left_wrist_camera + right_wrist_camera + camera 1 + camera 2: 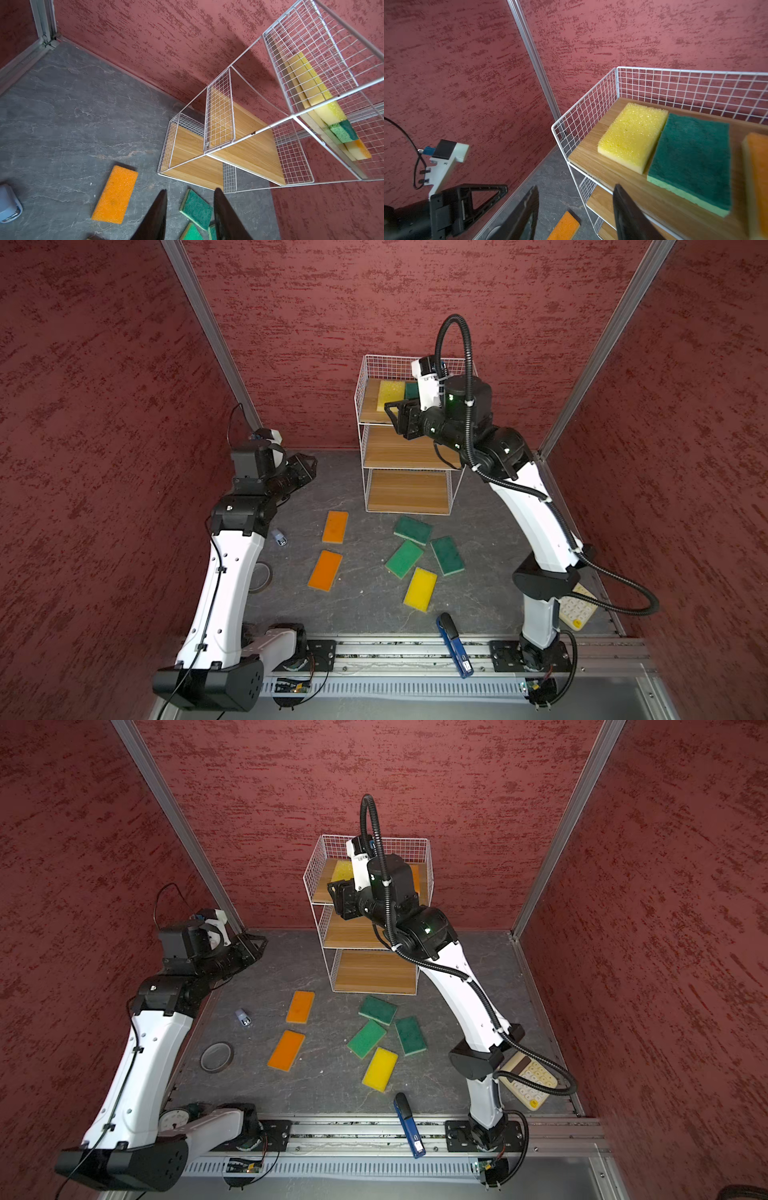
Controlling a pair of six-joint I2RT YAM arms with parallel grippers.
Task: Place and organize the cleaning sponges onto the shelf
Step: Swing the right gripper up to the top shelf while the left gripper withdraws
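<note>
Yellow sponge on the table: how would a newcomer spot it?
Start at the shelf by the back wall. Three green sponges lie before it; the yellow sponge lies in front of those, the only yellow one off the shelf.

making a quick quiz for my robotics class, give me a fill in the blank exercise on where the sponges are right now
1. On the top board of the shelf, the dark green sponge lies ____ the yellow sponge and the orange sponge.
2. Three green sponges lie on the floor, along with two ____ ones.
3. The right gripper, nothing between its jaws, is at the shelf's ____ tier.

Missing words: between; orange; top
</note>
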